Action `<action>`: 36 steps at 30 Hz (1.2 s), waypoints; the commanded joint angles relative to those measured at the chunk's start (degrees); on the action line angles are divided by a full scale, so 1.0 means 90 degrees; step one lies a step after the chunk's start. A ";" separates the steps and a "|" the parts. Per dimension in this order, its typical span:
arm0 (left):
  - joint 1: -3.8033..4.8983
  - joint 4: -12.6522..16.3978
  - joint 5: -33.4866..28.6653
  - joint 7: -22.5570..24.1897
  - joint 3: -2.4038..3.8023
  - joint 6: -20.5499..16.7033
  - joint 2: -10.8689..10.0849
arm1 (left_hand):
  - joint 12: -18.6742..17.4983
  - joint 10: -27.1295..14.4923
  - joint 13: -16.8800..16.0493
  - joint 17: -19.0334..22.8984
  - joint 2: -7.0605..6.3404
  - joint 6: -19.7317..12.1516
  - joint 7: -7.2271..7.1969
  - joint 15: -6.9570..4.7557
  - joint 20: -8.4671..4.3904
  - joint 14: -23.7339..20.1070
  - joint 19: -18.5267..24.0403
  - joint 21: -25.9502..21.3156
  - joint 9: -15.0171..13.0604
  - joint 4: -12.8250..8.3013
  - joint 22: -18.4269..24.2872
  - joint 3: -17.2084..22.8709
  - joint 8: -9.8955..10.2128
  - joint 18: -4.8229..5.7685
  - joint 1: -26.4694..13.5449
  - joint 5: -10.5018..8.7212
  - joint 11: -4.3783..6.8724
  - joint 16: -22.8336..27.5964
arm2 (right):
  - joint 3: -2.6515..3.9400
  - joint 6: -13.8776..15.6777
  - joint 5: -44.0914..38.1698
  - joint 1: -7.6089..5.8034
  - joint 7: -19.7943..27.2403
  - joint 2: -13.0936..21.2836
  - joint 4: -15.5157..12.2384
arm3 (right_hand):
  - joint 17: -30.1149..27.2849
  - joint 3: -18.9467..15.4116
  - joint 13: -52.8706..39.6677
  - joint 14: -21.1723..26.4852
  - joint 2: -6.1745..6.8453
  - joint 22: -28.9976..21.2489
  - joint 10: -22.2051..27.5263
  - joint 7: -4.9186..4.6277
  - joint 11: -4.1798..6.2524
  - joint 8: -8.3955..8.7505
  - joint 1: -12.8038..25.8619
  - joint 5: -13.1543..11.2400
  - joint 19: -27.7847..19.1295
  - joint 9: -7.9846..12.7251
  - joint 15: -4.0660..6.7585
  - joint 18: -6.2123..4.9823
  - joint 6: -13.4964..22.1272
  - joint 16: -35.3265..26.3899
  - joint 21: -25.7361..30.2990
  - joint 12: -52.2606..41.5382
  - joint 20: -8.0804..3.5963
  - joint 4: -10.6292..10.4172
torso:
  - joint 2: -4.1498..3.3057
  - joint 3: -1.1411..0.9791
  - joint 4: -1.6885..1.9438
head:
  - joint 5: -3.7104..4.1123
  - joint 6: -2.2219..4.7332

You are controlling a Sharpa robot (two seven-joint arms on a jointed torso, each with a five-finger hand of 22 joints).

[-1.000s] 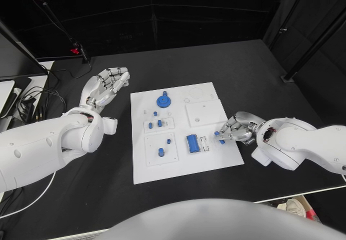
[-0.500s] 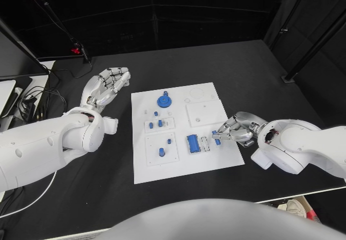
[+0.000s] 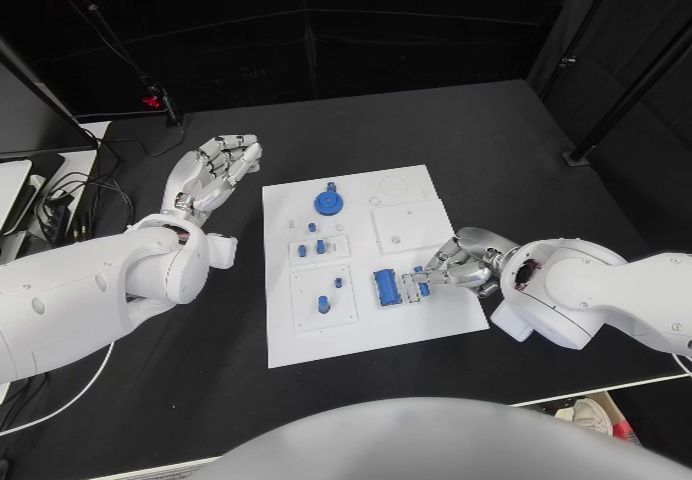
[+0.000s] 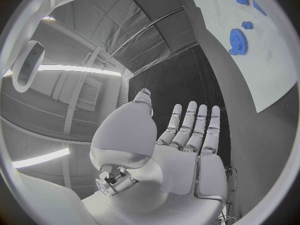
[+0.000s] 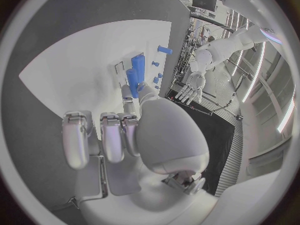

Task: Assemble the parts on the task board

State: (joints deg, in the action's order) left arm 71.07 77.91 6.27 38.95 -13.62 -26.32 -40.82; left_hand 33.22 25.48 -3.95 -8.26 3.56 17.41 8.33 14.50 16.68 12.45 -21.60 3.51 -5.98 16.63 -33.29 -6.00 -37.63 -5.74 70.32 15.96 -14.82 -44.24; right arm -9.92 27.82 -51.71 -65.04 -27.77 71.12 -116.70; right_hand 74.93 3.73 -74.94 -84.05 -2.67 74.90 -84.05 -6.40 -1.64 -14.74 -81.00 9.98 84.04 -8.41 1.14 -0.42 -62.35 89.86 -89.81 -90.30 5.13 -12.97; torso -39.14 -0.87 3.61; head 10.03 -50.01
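Observation:
The white task board (image 3: 433,210) lies mid-table. On it are a blue gear (image 3: 329,203), several small blue pegs (image 3: 319,245) and a blue rectangular block (image 3: 387,286). My right hand (image 3: 459,262) is over the board's right edge, fingers curled. Its fingertips pinch a small blue part (image 3: 423,288) right beside the block. In the right wrist view that hand (image 5: 125,135) reaches to the block (image 5: 134,72) on the board (image 5: 69,70). My left hand (image 3: 216,170) hovers left of the board's far corner, fingers straight and spread, holding nothing. In the left wrist view the left hand (image 4: 184,145) shows flat, with the gear (image 4: 237,40) far off.
Black table (image 3: 476,130) surrounds the board. Cables and a monitor edge (image 3: 36,195) sit at the far left. A stand's pole (image 3: 613,100) rises at the back right corner. The board's upper right panels (image 3: 404,225) carry no parts.
My right hand has slid left across the board's right edge with the small blue part, from clear of the blue block to right beside it. The left hand has stayed put.

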 commanded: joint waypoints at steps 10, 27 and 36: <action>0.0010 0.0018 -0.0002 0.0363 0.0006 0.0053 0.0000 | 0.0038 -0.0039 0.0005 0.0006 0.0067 -0.0041 0.0958 0.0018 0.0003 -0.0045 0.0029 0.0029 0.0009 0.0012 0.0011 -0.0040 -0.0024 0.0079 -0.0013 0.0043 -0.0003 -0.0027 | 0.0001 -0.0339 -0.1218 -0.0008 -0.0698 -0.0235 0.0123 | 0.1675 -0.0025 -0.1673 -0.0662 -0.0003 0.1677 -0.0661 0.0155 0.0018 0.0063 0.0080 0.0041 0.0662 -0.0002 0.0064 0.0047 -0.0209 0.0016 -0.0021 0.0033 -0.0050 -0.0076 | -0.0005 -0.0005 -0.0005 | -0.0029 0.0001; 0.0010 0.0012 -0.0002 0.0360 0.0006 0.0049 0.0010 | 0.0047 -0.0039 0.0006 0.0014 0.0080 -0.0043 0.0957 0.0018 0.0003 -0.0043 0.0033 0.0029 0.0014 0.0010 0.0016 -0.0044 -0.0031 0.0079 -0.0009 0.0049 -0.0003 -0.0035 | 0.0001 -0.0757 -0.1266 -0.0007 -0.0866 -0.0435 0.0264 | 0.1675 -0.0058 -0.1673 -0.0662 -0.0001 0.1677 -0.0661 0.0159 0.0025 0.0107 0.0116 0.0019 0.0662 0.0006 0.0069 0.0047 -0.0240 0.0016 -0.0021 0.0033 -0.0055 -0.0130 | -0.0003 -0.0005 -0.0005 | -0.0055 0.0001; 0.0010 0.0002 -0.0002 0.0359 0.0006 0.0055 0.0019 | 0.0047 -0.0039 0.0006 0.0014 0.0080 -0.0043 0.0957 0.0018 0.0003 -0.0043 0.0033 0.0029 0.0014 0.0010 0.0016 -0.0044 -0.0031 0.0079 -0.0009 0.0049 -0.0003 -0.0035 | 0.0000 -0.0839 -0.1314 -0.0006 -0.0871 -0.0536 0.0301 | 0.1675 -0.0069 -0.1673 -0.0662 -0.0003 0.1677 -0.0661 0.0157 0.0024 0.0126 0.0128 -0.0003 0.0662 0.0010 0.0071 0.0047 -0.0244 0.0016 -0.0021 0.0033 -0.0056 -0.0150 | 0.0000 -0.0008 -0.0004 | -0.0036 0.0001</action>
State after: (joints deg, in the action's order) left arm 71.07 77.90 6.27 38.95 -13.62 -26.27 -40.72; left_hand 33.44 25.48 -3.96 -8.20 3.75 17.41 8.33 14.50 16.68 12.45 -21.60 3.51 -5.91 16.63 -33.24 -6.00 -37.62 -5.73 70.12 16.20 -14.82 -44.24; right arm -9.93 21.60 -62.83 -65.03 -35.26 66.39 -113.96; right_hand 74.91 3.11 -74.95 -83.84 -2.57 74.90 -84.04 -5.33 -1.64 -13.74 -80.51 10.16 84.04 -8.32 1.34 -0.42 -63.84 89.86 -89.81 -90.30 5.13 -13.93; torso -39.16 -0.93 3.57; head 9.68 -50.01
